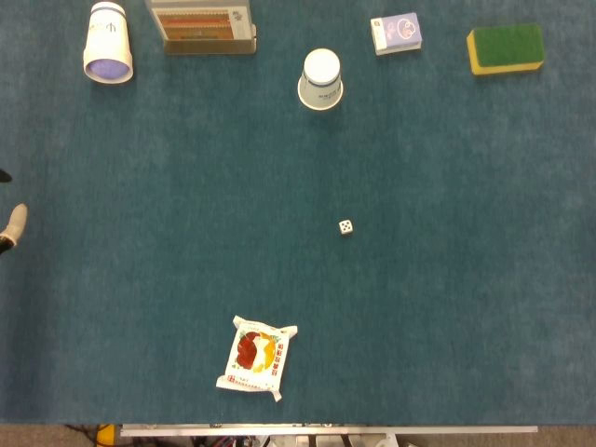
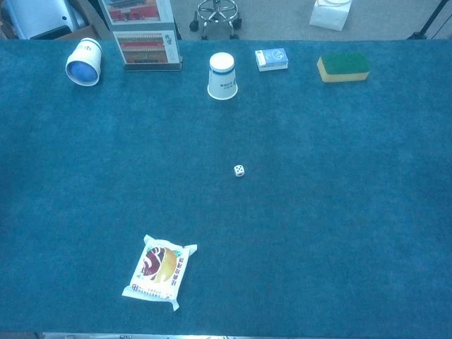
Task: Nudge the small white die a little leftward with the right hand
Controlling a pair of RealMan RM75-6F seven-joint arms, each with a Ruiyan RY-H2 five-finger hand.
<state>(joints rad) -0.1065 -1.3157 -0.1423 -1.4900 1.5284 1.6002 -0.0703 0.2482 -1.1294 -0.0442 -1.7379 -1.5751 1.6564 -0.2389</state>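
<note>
The small white die (image 1: 345, 226) (image 2: 239, 170) lies alone on the blue table cloth near the middle, with nothing touching it. My right hand is in neither view. Of my left hand (image 1: 11, 226) only a pale fingertip shows at the far left edge of the head view, well away from the die; how its fingers stand is hidden.
An upturned white paper cup (image 1: 321, 78) stands behind the die. A cup on its side (image 1: 107, 42) and a card box (image 1: 203, 28) are back left; a card pack (image 1: 396, 33) and green-yellow sponge (image 1: 505, 47) back right. A snack packet (image 1: 256, 357) lies front left.
</note>
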